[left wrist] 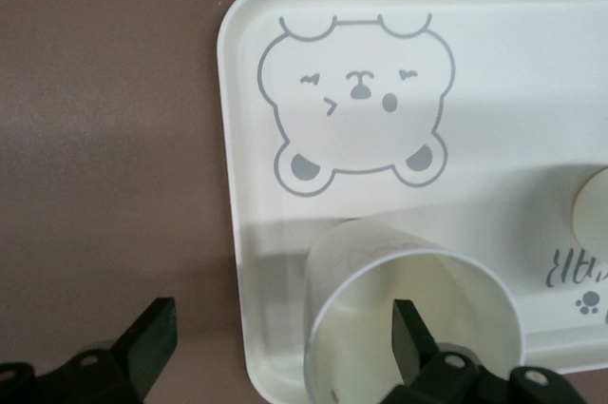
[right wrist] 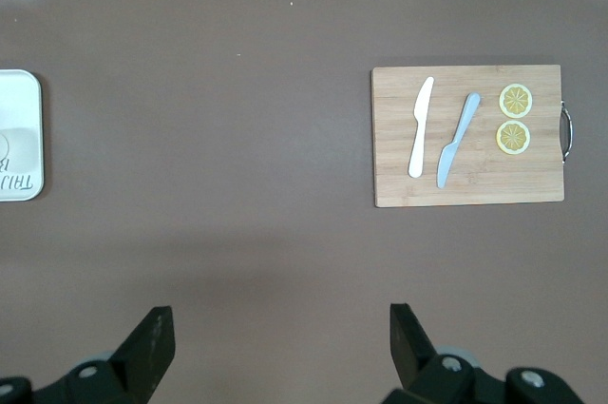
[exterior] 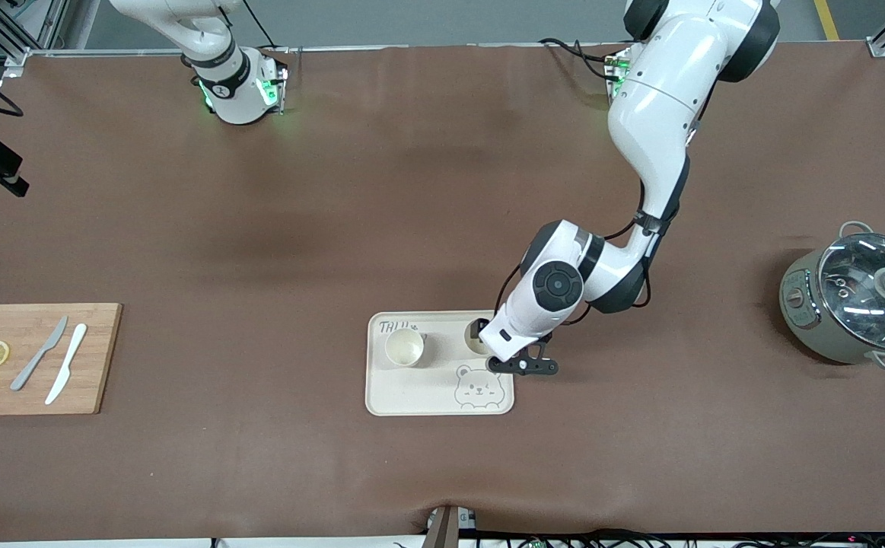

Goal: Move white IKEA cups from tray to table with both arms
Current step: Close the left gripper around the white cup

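Note:
Two white IKEA cups stand upright on the cream bear tray (exterior: 427, 392). One cup (exterior: 404, 348) is toward the right arm's end of the tray. The other cup (exterior: 475, 340) is partly hidden under my left gripper (exterior: 497, 344). In the left wrist view my left gripper (left wrist: 280, 339) is open. One finger (left wrist: 410, 333) is inside that cup (left wrist: 456, 309), and the other finger (left wrist: 152, 337) is outside over the brown mat beside the tray's edge (left wrist: 233, 185). My right gripper (right wrist: 280, 345) is open, empty and high over bare mat; it shows at the far left edge of the front view.
A wooden cutting board (exterior: 31, 380) with two knives and two lemon slices lies at the right arm's end of the table, also in the right wrist view (right wrist: 475, 190). A grey-green pot with a glass lid (exterior: 857, 301) stands at the left arm's end.

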Motion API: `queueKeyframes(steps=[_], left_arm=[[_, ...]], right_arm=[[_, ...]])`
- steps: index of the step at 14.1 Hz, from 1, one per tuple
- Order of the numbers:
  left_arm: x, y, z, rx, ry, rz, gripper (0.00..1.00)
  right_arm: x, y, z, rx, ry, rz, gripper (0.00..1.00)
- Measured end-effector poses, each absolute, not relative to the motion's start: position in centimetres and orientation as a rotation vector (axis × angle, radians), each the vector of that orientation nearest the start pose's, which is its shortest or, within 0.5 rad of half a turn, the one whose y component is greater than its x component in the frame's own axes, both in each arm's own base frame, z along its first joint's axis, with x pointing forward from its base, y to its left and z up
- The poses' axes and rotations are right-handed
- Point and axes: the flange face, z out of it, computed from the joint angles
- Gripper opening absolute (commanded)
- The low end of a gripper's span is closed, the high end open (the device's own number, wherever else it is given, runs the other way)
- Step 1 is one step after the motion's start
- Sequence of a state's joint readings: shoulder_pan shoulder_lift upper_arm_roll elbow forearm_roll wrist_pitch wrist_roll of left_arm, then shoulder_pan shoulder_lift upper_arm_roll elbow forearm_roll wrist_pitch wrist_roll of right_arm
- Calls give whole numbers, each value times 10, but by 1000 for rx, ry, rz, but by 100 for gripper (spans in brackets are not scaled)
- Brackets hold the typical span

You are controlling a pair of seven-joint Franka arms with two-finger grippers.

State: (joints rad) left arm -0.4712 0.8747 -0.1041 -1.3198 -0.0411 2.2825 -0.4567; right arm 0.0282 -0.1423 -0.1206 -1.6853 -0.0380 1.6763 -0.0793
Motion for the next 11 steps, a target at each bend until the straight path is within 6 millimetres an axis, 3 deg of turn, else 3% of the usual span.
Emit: queueKeyframes(steps=[1, 2, 3, 6, 11], left_arm=[[640, -397, 217, -3283, 81, -45, 92], [638, -401, 215, -3285, 58, -45, 24], [636, -403, 214, -3286, 20, -43, 0], [634, -406, 212, -3285, -84, -34, 0], [635, -404, 209, -3277, -91, -35, 0]], right_arm=[[517, -56, 656, -3167, 18, -206, 100], [517, -57, 656, -3167, 18, -206, 100], [517, -56, 656, -3167, 18, -206, 100], [517, -56, 656, -3167, 18, -206, 100], [519, -55, 654, -3168, 15, -199, 100]])
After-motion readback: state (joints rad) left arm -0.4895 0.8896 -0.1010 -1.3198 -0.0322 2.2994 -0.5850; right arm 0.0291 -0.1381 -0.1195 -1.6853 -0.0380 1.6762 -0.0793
